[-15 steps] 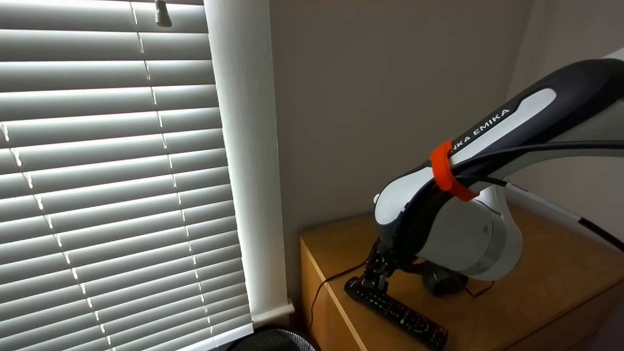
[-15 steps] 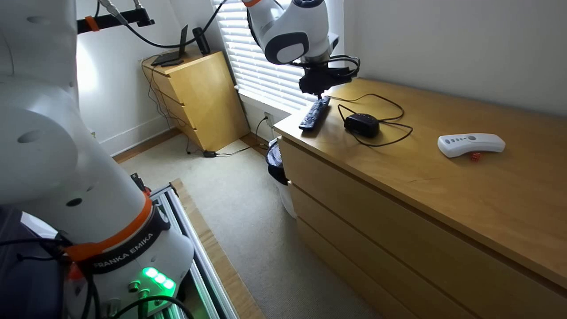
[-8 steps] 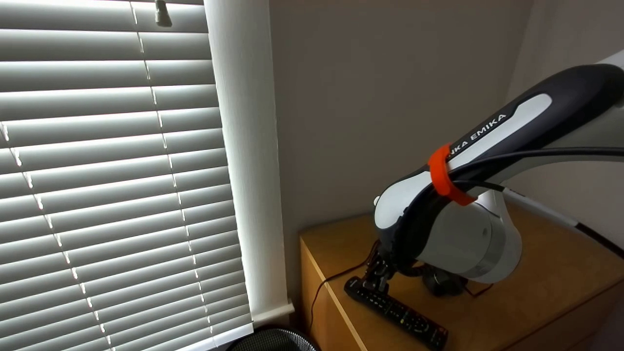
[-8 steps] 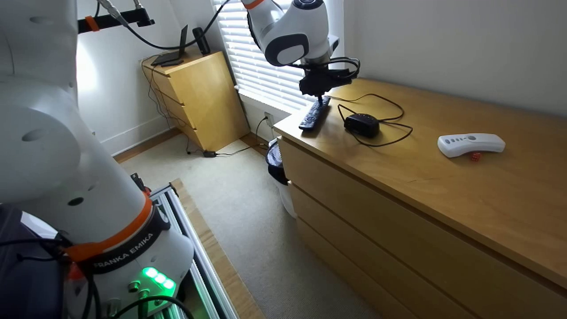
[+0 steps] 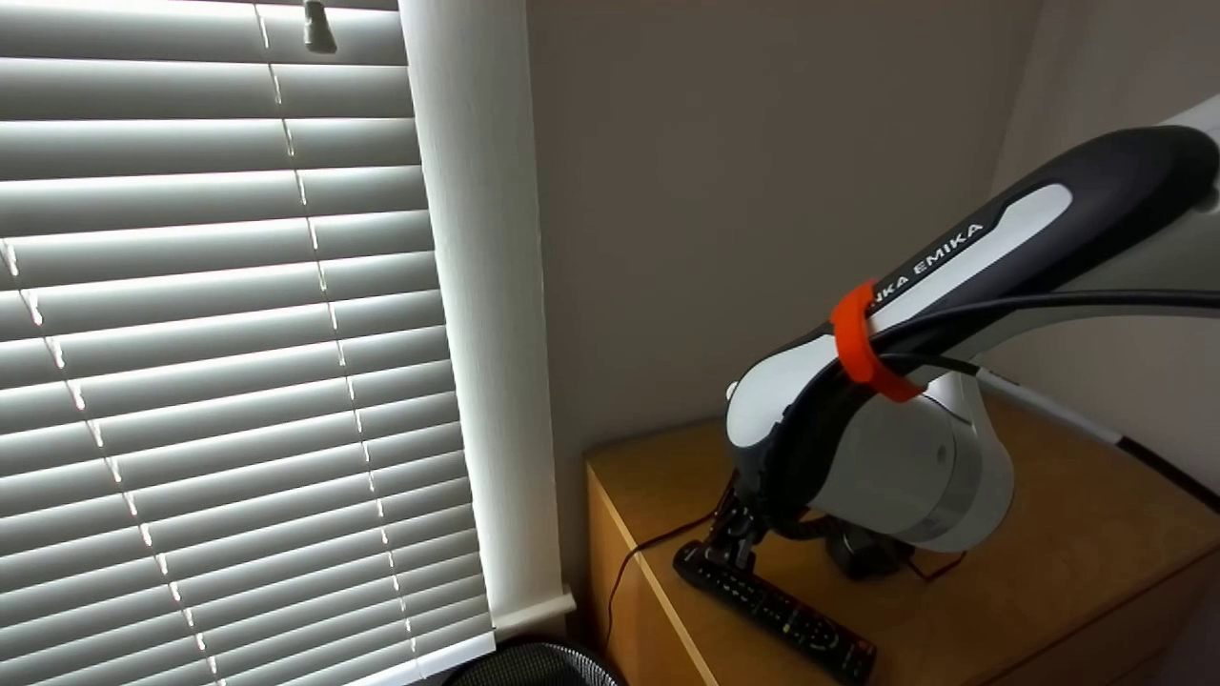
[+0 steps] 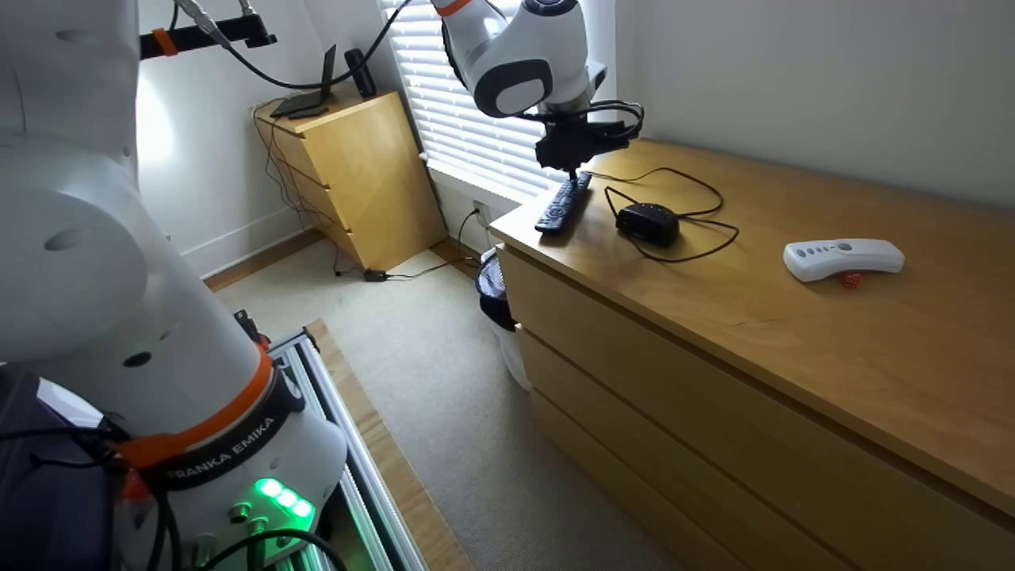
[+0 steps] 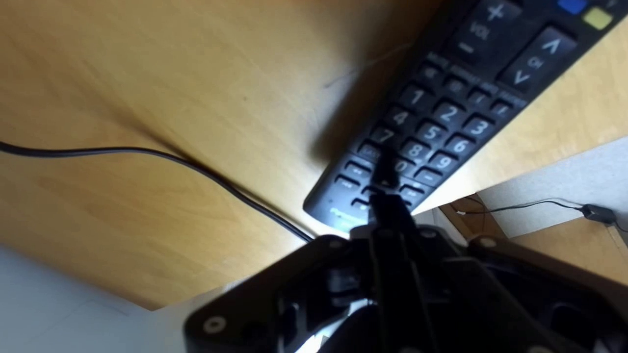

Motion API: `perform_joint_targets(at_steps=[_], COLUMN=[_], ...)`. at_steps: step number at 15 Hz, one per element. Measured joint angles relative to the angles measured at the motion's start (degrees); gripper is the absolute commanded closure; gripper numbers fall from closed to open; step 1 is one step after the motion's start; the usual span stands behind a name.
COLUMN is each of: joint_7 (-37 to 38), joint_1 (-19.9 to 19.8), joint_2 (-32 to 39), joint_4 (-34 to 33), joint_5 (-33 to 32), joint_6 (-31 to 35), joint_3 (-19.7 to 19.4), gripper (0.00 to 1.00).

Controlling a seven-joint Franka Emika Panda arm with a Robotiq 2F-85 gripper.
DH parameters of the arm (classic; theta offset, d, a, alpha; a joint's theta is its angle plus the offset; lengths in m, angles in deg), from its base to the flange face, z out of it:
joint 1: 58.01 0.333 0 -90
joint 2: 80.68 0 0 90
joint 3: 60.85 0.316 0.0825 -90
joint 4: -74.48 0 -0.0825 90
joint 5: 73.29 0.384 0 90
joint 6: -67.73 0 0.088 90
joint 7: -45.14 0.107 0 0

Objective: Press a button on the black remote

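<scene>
1. Farthest left in an exterior view, the Franka robot's base is cut off by the frame.
2. At 10 o'clock from the black TV remote, well apart, an open laptop stands on a chest of drawers.
3. The window blind, toward 11 o'clock, is partly covered by the robot arm.
4. At 7 o'clock, a wastebasket is partly hidden by the dresser; the basket's contents cannot be made out.
5. The remote lies on the tabletop, at the end nearest the blind. In the wrist view its VOL, CH and digit keys are readable; its far part is cut off at 2 o'clock, brand lettering blurred.
6. The end effector points down at the branded end, fingers together, covering some keys near 0. Whether it touches cannot be told. A black cord disappears behind it at 8 o'clock.
7. At 3 o'clock, near the remote, a rounded black device sits amid looped cord.
8. Farther out at 3 o'clock: a white Wii-style controller, a red die just beside it.
</scene>
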State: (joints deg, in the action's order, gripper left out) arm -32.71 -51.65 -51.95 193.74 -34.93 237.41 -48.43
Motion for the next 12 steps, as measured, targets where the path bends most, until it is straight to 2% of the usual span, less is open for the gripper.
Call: perform_joint_targets(at_steps=[12], joint_7=[0.06], joint_1=[0.45], joint_2=[0.37], joint_4=[-0.85], joint_5=[0.00], joint_6=[0.00], joint_3=[-0.69], gripper=[1.00])
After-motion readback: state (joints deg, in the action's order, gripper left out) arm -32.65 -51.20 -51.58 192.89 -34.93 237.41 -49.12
